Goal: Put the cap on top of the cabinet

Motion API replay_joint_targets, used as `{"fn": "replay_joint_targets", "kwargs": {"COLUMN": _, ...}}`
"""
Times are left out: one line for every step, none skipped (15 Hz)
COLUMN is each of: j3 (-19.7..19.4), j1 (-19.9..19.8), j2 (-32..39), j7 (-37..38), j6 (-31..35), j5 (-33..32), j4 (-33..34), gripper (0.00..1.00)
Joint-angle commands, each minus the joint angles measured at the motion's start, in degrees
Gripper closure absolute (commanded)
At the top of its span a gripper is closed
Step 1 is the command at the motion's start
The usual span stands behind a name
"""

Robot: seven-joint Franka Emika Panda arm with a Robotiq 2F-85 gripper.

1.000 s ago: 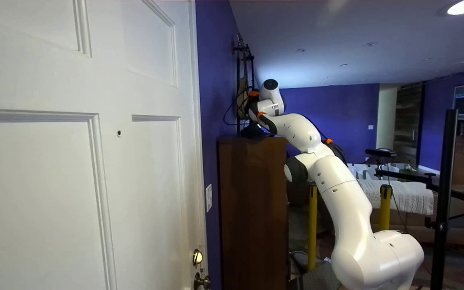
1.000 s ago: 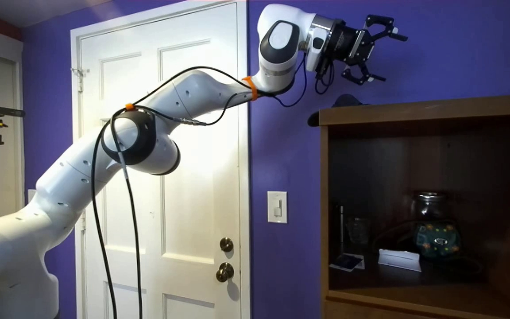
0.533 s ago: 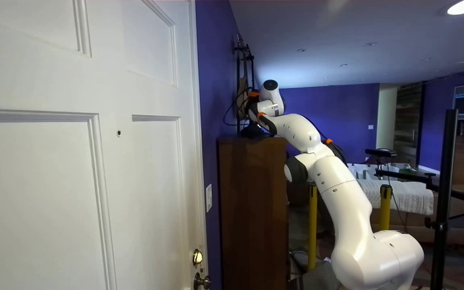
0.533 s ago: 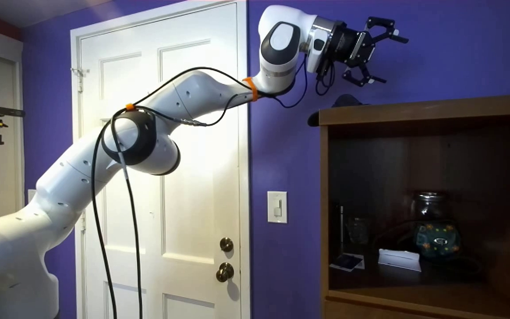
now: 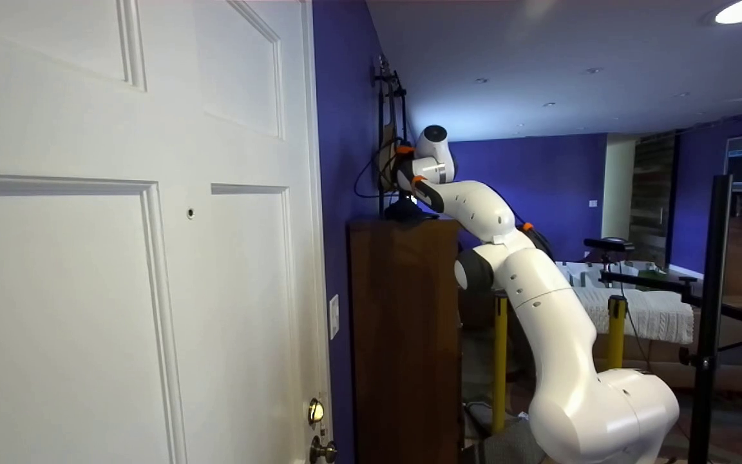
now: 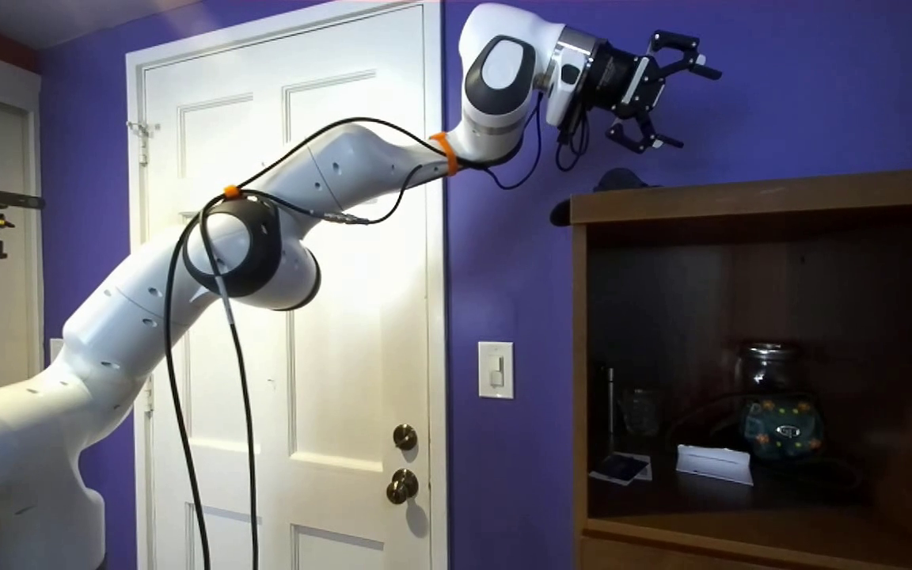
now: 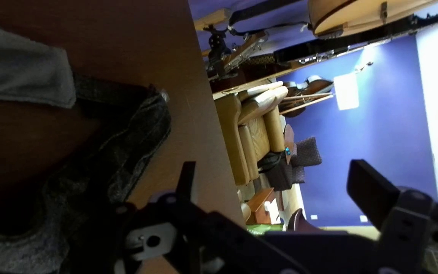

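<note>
Hand point(image 6: 688, 107): jaws spread wide and clear of the cap point(image 6: 621, 180). It hangs in the air above the cabinet point(image 6: 765, 195), tipped slightly downward. In an exterior view it is largely hidden behind the arm point(image 5: 554, 322).

Cap: dark, resting on the cabinet's flat top in both exterior views. It lies below the hand, set back toward the wrist side, with a visible gap between the two. A rounded dark piece point(image 6: 560, 212) shows just past the cabinet's upper corner, lower than the cap and further behind the hand; whether the two are one cannot be told. In the wrist view the cap's dark cloth lies to one side of the jaws, on the brown top, and a grey piece of cloth point(image 7: 17, 68) adjoins it.

Cabinet interior, well below the hand: a jar point(image 6: 767, 366) and a flowered bag point(image 6: 783, 429), the jar above or behind the bag, which cannot be told. A white item point(image 6: 714, 465) lies near the bag, toward the wrist side. Further that way are a glass point(image 6: 640, 412) and some cards point(image 6: 621, 467).

Behind the hand: a white door point(image 6: 337, 380), with a switch point(image 6: 495, 370) on the purple wall point(image 6: 503, 277) between door and cabinet. Black cables point(image 6: 172, 380) hang from the arm. Beyond the cabinet's edge, ahead of the hand, the wrist view shows a tan seat point(image 7: 257, 140).
</note>
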Motion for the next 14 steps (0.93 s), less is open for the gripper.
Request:
{"fn": "replay_joint_targets", "kwargs": {"j3": 5.84, "j1": -2.16, "j2": -2.87, "j7": -12.63, "j6": 0.91, "j5": 3.81, "j4": -0.72, "gripper": 0.00}}
{"fn": "replay_joint_targets", "kwargs": {"j3": 6.76, "j1": -2.41, "j2": -3.56, "j7": -16.06, "j6": 0.21, "j5": 4.43, "j4": -0.86, "gripper": 0.00}}
{"fn": "replay_joint_targets", "kwargs": {"j3": 6.71, "j1": -2.45, "j2": -4.30, "j7": -19.85, "j6": -0.94, "j5": 3.94, "j4": -0.90, "gripper": 0.00}}
{"fn": "replay_joint_targets", "kwargs": {"j3": 7.53, "j1": -2.74, "j2": -5.18, "j7": -24.29, "j6": -2.20, "j5": 4.43, "j4": -1.20, "gripper": 0.00}}
{"fn": "replay_joint_targets", "kwargs": {"j3": 7.54, "j1": -2.82, "j2": -5.95, "j7": -27.68, "j6": -3.64, "j5": 4.27, "j4": -1.34, "gripper": 0.00}}
{"fn": "replay_joint_targets", "kwargs": {"j3": 7.72, "j1": -2.87, "j2": -6.51, "j7": -31.23, "j6": -4.89, "j5": 4.27, "j4": -1.33, "gripper": 0.00}}
{"fn": "replay_joint_targets", "kwargs": {"j3": 8.22, "j1": -3.08, "j2": -7.20, "j7": -34.86, "j6": -6.48, "j5": 4.75, "j4": -1.47, "gripper": 0.00}}
{"fn": "replay_joint_targets", "kwargs": {"j3": 8.42, "j1": -3.11, "j2": -7.80, "j7": -38.05, "j6": -8.19, "j5": 4.98, "j4": -1.52, "gripper": 0.00}}
{"fn": "replay_joint_targets", "kwargs": {"j3": 8.72, "j1": -3.21, "j2": -8.26, "j7": -41.45, "j6": -9.56, "j5": 5.36, "j4": -1.45, "gripper": 0.00}}
{"fn": "replay_joint_targets", "kwargs": {"j3": 9.14, "j1": -3.33, "j2": -8.87, "j7": -44.73, "j6": -11.47, "j5": 6.03, "j4": -1.56, "gripper": 0.00}}
{"fn": "replay_joint_targets", "kwargs": {"j3": 9.41, "j1": -3.39, "j2": -9.39, "j7": -47.87, "j6": -13.24, "j5": 6.53, "j4": -1.58, "gripper": 0.00}}
{"fn": "replay_joint_targets", "kwargs": {"j3": 9.84, "j1": -3.52, "j2": -10.06, "j7": -50.90, "j6": -15.45, "j5": 7.29, "j4": -1.67, "gripper": 0.00}}
{"fn": "replay_joint_targets", "kwargs": {"j3": 10.27, "j1": -3.66, "j2": -10.80, "j7": -53.72, "j6": -17.73, "j5": 8.26, "j4": -1.79, "gripper": 0.00}}
{"fn": "replay_joint_targets", "kwargs": {"j3": 10.59, "j1": -3.75, "j2": -11.27, "j7": -56.59, "j6": -19.74, "j5": 9.00, "j4": -1.75, "gripper": 0.00}}
